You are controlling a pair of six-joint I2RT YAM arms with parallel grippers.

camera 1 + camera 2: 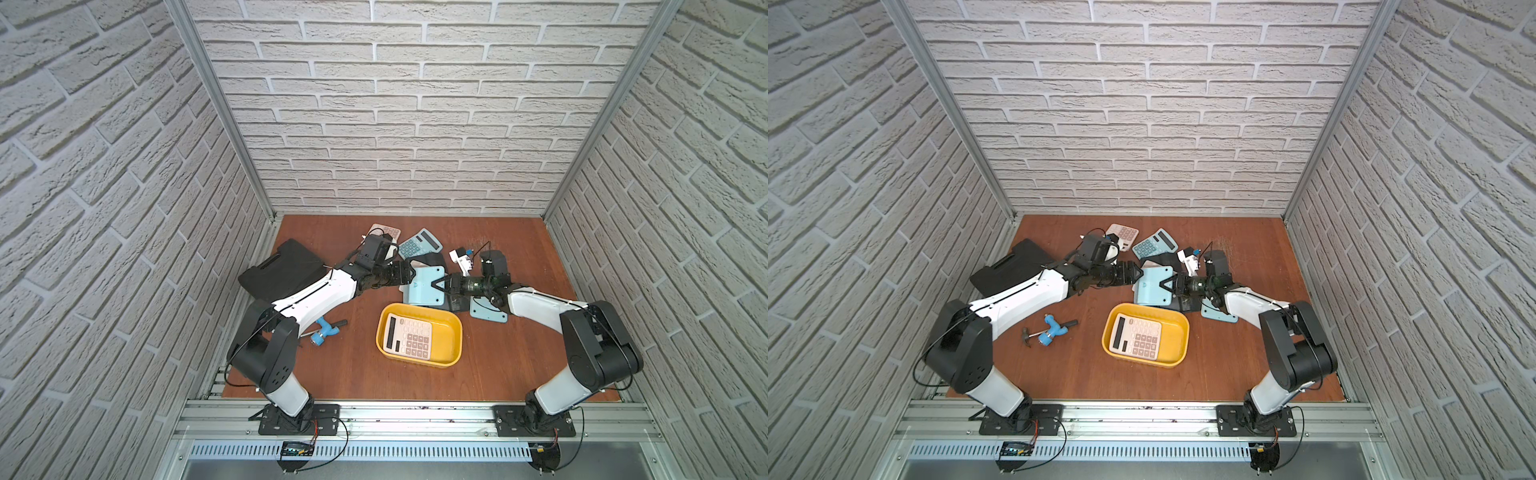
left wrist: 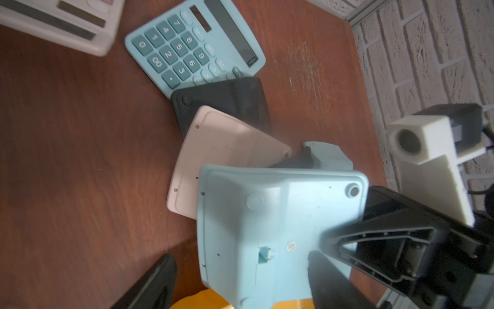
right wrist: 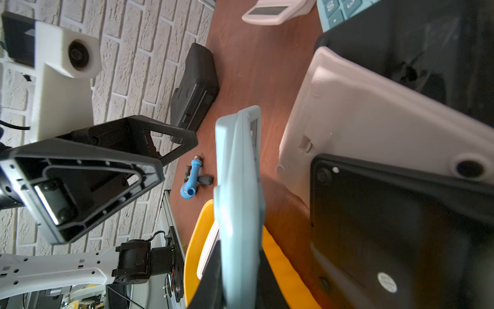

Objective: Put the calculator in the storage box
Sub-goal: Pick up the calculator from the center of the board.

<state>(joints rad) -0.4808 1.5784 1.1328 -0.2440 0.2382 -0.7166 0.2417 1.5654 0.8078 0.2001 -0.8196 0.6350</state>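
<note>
My right gripper (image 1: 441,286) (image 3: 239,267) is shut on the edge of a light blue calculator (image 1: 424,286) (image 1: 1153,286) (image 3: 238,174). The calculator hangs back side up, tilted, just behind the yellow storage box (image 1: 456,332) (image 1: 1185,332) (image 3: 195,240). A pink calculator (image 1: 407,337) lies face up in the box's left half. At the blue calculator's (image 2: 267,214) other end, my left gripper (image 1: 410,272) (image 2: 240,258) stands open, its fingers (image 2: 328,278) apart on either side without touching it.
A pile of calculators lies behind the box: a teal one (image 1: 419,243) face up, a pink one (image 1: 384,230), a white one (image 2: 222,149) and black ones (image 2: 227,101) face down. A black case (image 1: 282,266) sits at left. A blue-handled tool (image 1: 324,330) lies beside the left arm.
</note>
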